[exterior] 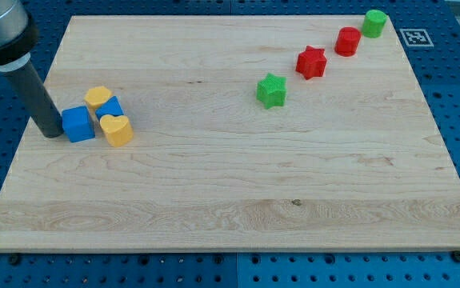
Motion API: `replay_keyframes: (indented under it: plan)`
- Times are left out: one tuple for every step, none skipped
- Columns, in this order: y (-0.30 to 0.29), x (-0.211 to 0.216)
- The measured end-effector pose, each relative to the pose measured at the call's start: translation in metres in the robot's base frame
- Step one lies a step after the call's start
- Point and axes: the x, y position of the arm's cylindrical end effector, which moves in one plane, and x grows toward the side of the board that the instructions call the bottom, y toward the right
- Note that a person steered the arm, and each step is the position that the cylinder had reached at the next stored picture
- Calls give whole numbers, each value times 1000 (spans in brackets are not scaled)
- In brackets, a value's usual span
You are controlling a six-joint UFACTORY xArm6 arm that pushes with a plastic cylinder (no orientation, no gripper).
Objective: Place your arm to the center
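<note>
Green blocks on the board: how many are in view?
2. A green star block sits right of centre near the view's top; a green rounded block is at the top right corner. None looks hidden.

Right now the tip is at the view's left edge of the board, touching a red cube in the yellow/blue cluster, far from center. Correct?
Not quite: the camera view shows my tip against a blue cube, not a red one. The rest holds: it sits at the view's left of the board, beside the cluster with the yellow heart, far from center.
</note>
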Motion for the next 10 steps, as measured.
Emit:
replay_keyframes:
  plan:
    - [48,65]
    - [146,111]
    - [284,102]
    - [322,65]
    - [322,63]
    - [322,63]
    - [308,52]
    - [286,8]
    - [269,-63]
    - [270,-111]
